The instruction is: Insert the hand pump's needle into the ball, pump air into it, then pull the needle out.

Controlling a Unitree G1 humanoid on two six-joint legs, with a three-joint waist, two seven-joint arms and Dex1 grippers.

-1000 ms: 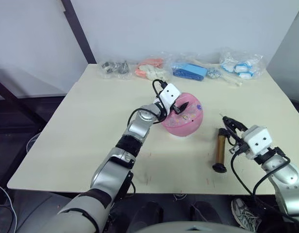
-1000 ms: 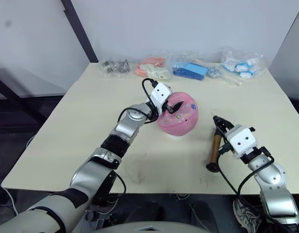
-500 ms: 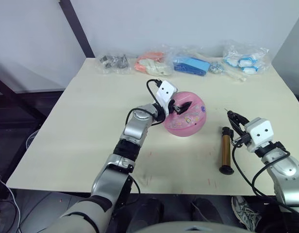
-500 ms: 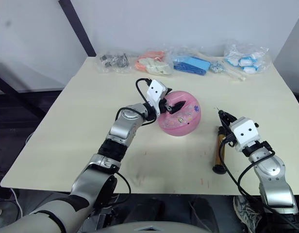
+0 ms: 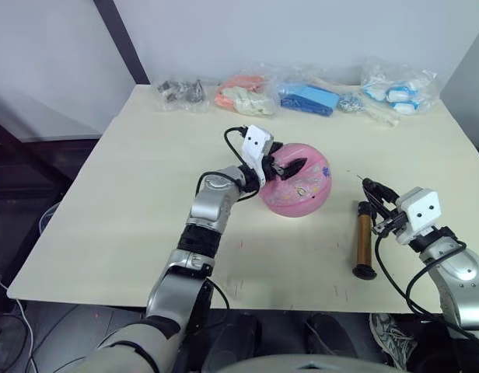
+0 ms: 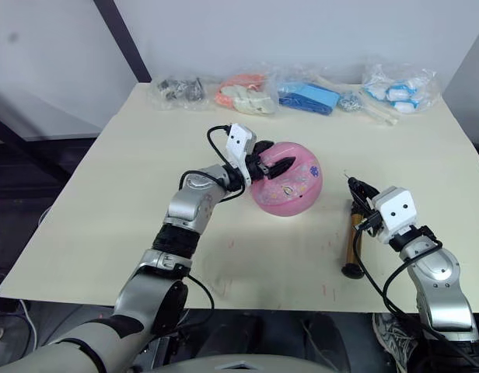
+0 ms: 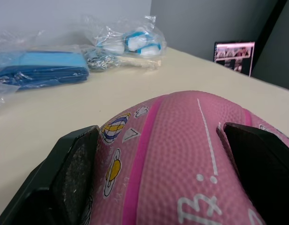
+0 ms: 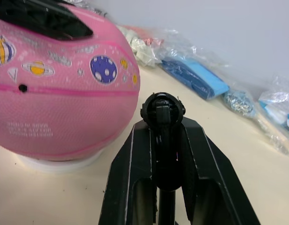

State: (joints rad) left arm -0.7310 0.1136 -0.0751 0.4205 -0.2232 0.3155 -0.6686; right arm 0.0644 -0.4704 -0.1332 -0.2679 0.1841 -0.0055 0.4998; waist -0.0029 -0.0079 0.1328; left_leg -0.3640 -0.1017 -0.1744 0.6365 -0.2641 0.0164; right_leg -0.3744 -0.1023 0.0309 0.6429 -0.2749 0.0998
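1. Ball point(image 5: 295, 179), pink with cartoon prints, sits round near table point(image 5: 131, 194) centre on a small white ring base point(image 8: 60, 161).
2. Left gripper point(image 5: 284, 166) rests over the ball's top at the 9 o'clock side; fingers point(image 7: 74, 164) apart, both on the same side of the ball, touching or nearly touching its surface.
3. Hand pump point(image 5: 364, 241), gold-bronze with black caps, lies flat on the table at 3 o'clock of the ball, well apart from it, long axis running 12 to 6.
4. Right gripper point(image 5: 377, 196) just beside the pump's far end, at its 3 o'clock; fingers clamped on the black fitting at the hose tip.
5. Needle point(image 6: 349, 178) points up toward 11 o'clock, clear of the ball.
6. Plastic bags point(image 5: 302, 95) of small items line the table's far edge at 12 o'clock.
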